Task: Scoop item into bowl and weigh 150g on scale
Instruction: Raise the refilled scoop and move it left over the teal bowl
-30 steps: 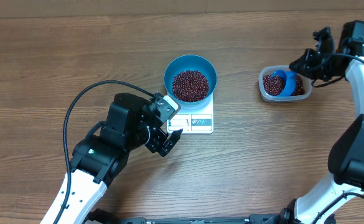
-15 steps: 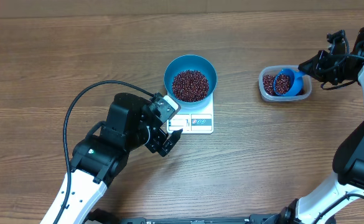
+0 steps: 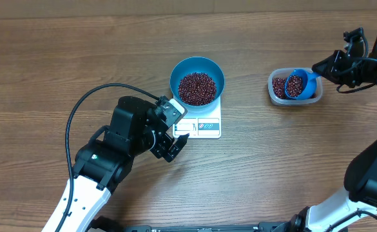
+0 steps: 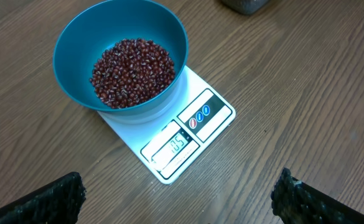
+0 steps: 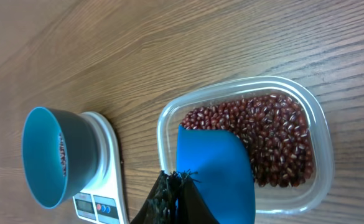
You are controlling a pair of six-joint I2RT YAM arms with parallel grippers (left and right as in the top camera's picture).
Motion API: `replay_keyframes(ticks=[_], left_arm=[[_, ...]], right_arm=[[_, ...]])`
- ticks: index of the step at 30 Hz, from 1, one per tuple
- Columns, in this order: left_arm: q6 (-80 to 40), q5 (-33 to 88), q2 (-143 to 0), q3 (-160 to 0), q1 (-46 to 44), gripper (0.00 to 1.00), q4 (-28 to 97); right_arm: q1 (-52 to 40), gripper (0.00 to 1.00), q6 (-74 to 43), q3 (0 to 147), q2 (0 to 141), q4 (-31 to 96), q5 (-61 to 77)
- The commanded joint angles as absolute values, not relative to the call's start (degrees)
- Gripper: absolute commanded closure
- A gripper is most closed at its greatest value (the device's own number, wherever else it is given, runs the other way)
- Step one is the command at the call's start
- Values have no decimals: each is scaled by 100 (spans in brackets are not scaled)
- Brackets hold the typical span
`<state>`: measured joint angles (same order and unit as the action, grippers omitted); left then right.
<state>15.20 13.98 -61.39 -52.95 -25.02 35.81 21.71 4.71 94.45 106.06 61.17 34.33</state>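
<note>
Overhead view of a weighing task judged to be late in progress. The bowl (image 3: 197,64) sits on the scale (image 3: 204,127), just ahead of the left gripper (image 3: 176,147), whose jaws stand wide apart and hold nothing. It hovers over the table (image 3: 59,58) just short of the scale's front edge. A generous mound of beans (image 3: 197,88) already covers the bowl's floor. In the left wrist view the display faces this gripper and appears to read 105, though the digits are small, so the load looks somewhat short of the target. The right gripper (image 3: 323,67) is well apart from the bowl and clamped on the handle of a small blue scoop (image 3: 296,84). The scoop reaches out in front of its fingers, over a clear tub (image 3: 294,102) of more beans. The scoop carries a fresh charge. Whether it is touching the beans beneath it cannot be told. Done: most of the filling. Left, by this reading: carry the scoop to the bowl, add only part of its load, and check the display until it shows the required weight.
</note>
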Motion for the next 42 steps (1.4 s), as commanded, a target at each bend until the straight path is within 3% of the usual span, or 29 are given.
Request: replay_keyframes(ticks=[1, 16, 34, 42], left_arm=[[1566, 1485, -6064, -5264, -2477, 0, 3579], [1566, 1485, -6064, -5264, -2477, 1, 3579], [1566, 1485, -6064, -5264, -2477, 0, 3581], [1566, 1485, -6066, -5264, -2477, 0, 3579]], right_arm=[[2193, 96, 502, 9673, 10274, 6145, 3553], [2119, 96, 478, 9679, 9771, 6187, 4165], [880, 96, -139, 9684, 9771, 5411, 4163], [773, 96, -620, 9684, 9773, 5312, 4158]])
